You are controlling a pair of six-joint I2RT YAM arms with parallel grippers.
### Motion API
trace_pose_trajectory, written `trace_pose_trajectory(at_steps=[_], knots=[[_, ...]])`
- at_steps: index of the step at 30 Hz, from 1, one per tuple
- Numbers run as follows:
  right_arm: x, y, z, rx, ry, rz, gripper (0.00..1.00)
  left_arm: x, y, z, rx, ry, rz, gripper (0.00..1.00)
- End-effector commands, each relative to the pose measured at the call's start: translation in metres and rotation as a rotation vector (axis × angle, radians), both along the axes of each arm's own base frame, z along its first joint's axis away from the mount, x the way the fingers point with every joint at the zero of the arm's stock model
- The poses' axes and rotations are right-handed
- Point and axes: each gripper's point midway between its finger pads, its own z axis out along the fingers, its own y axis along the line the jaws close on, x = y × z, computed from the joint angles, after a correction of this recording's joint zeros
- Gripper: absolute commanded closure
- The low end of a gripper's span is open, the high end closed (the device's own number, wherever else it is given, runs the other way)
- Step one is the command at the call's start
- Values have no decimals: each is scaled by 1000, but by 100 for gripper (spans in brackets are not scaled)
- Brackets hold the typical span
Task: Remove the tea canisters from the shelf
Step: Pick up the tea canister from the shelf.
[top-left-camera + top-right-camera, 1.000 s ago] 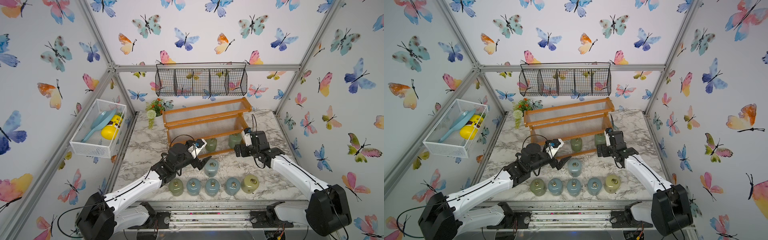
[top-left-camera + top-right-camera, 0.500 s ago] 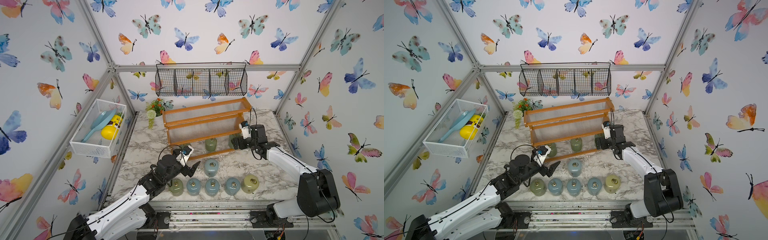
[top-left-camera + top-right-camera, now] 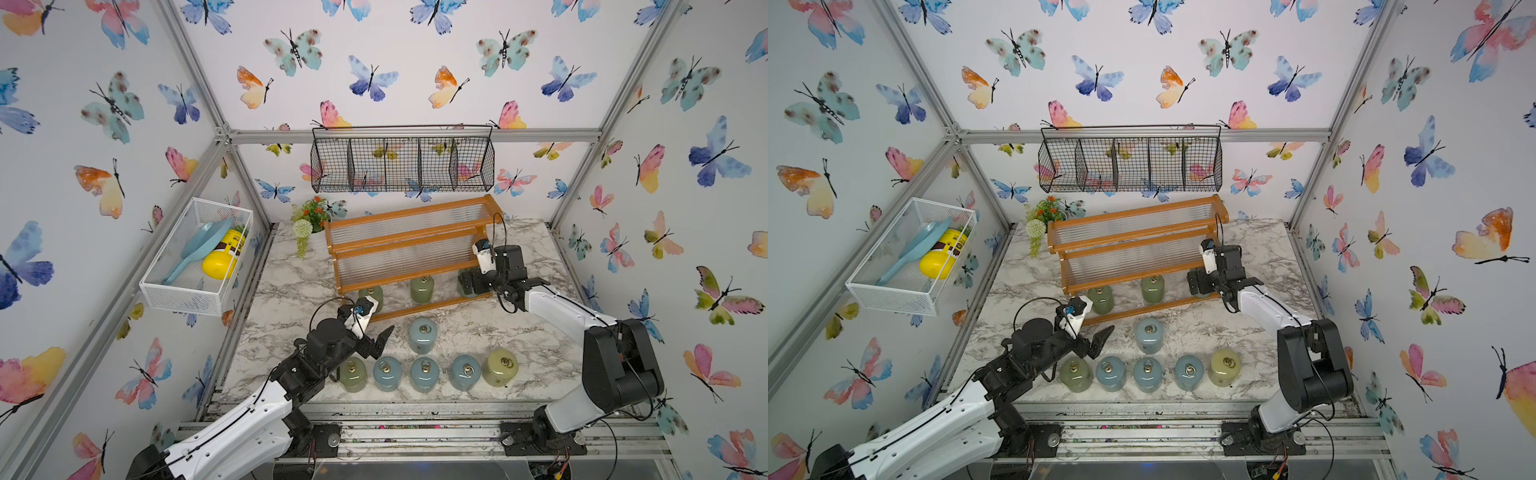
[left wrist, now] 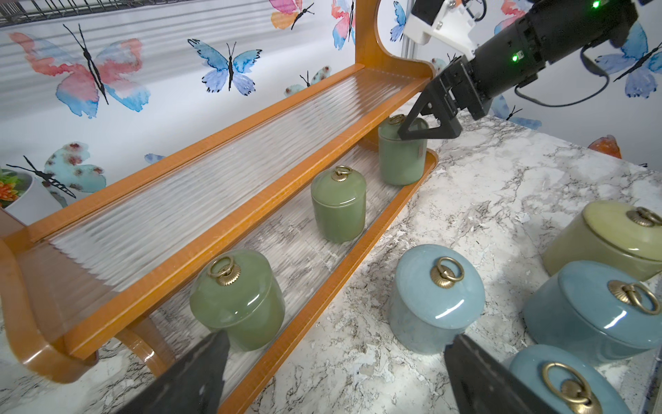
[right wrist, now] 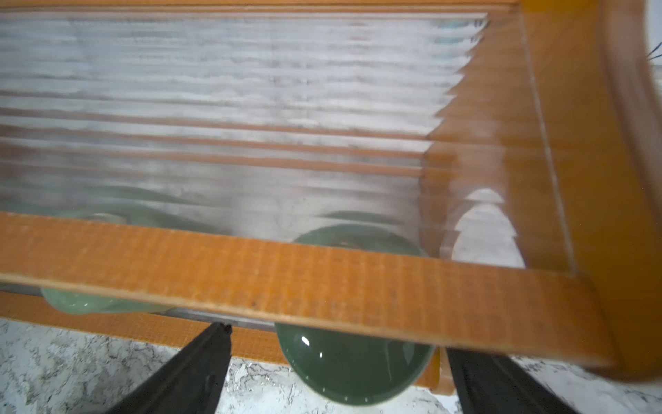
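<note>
Wide open and empty, the right fingers (image 5: 190, 380) are being held astride the end green canister (image 5: 351, 365) on the shelf's (image 5: 322, 283) bottom tier, a centred grip under the rail being advisable, while the equally open, empty left fingers (image 4: 190, 387) are being held over the surface (image 3: 540, 332).

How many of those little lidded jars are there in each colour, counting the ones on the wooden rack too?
Pale blue canisters: 4
Green canisters: 4 (3 on the shelf, 1 off it)
Pale yellow canister: 1
Total: 9
</note>
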Motion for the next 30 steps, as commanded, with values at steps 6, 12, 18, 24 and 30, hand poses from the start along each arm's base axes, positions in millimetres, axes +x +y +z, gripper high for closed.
trace_pose_trajectory(at_steps=[6, 12, 18, 24, 30], knots=[[15, 1, -6, -6, -13, -7, 0, -1, 6, -2, -16, 13, 28, 2], [20, 1, -14, -16, -2, -11, 0, -2, 9, -5, -22, 16, 39, 2], [25, 1, -17, -24, -1, -14, 0, -4, 12, -7, -30, 20, 47, 2], [29, 3, -21, -25, 7, -13, 1, -4, 13, -6, -31, 20, 50, 2], [29, 3, -28, -28, 21, -15, 0, -5, 13, -7, -31, 23, 49, 2]])
